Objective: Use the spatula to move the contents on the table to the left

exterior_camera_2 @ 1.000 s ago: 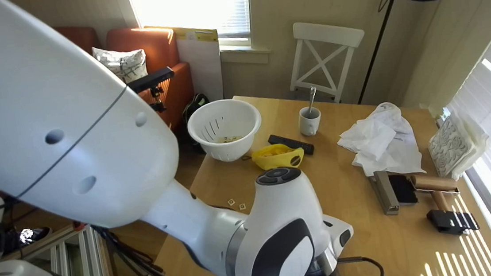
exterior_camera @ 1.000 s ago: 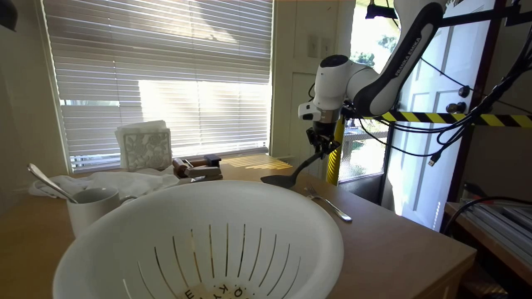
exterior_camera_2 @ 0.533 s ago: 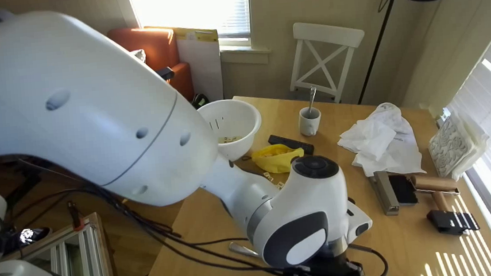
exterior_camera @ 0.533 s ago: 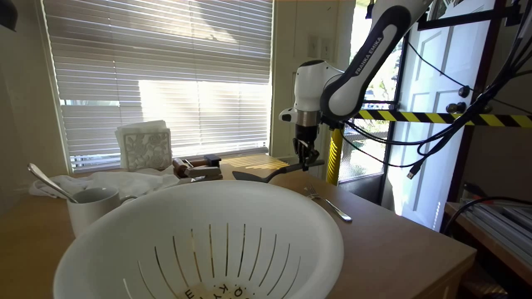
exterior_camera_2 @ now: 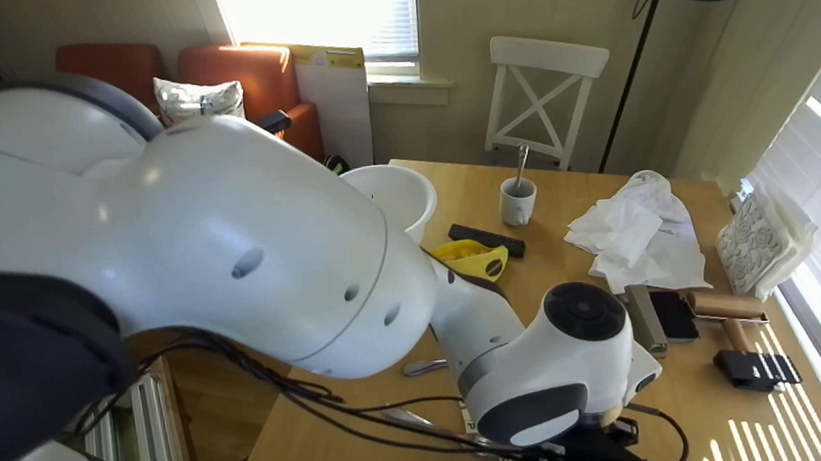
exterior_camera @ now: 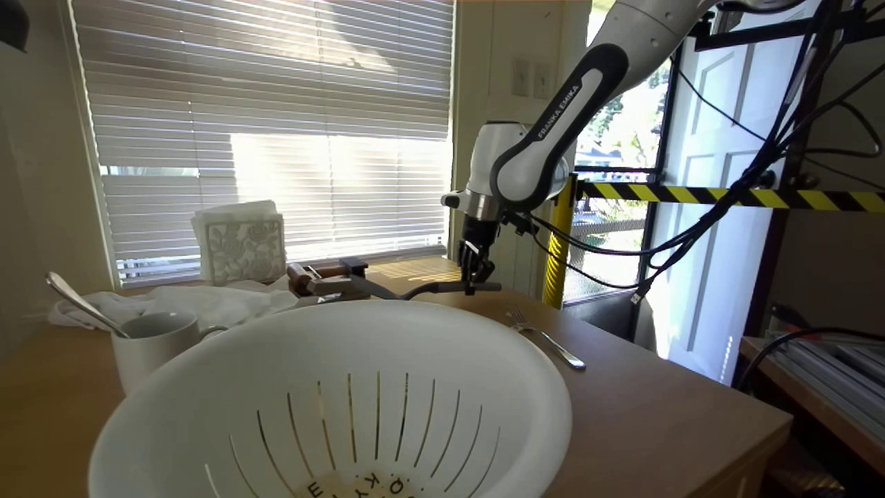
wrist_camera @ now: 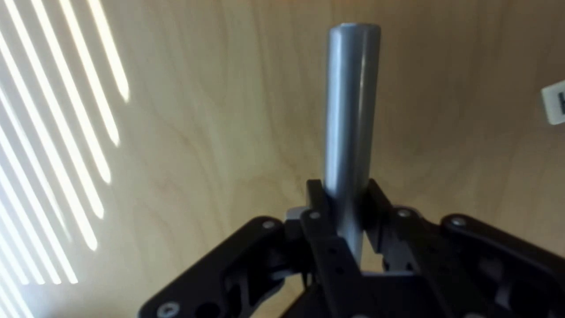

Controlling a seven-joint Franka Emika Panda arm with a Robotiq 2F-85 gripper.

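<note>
A: Got the tool in hand?

B: Yes. See the black, two-fingered gripper in the wrist view, clamped from both sides on a smooth, grey, round handle. Then look in an exterior view: find the slim, dark, long-handled spatula reaching out ahead of the gripper, roughly level, over the broad, light brown wooden table.

A: Count the pick-up as done, then?

B: Would say so. Can't tell about contact between head and wood, though, from this angle.

A: And the moving?

B: Probably finished, or nearly so, despite the scatter round the gripper. Notice a small, off-white, square letter tile lying beside the gripper, apart from the handle. Notice too a thin, silvery metal fork near the gripper, and, farther off on the same side, a big, round, white slotted colander with more letter tiles in the bottom.

A: Left to do, then?

B: Little, judging from this: let the spatula go on the table, then lift the gripper away. Can't say for certain which things to include, or from which side to reckon left.
</note>
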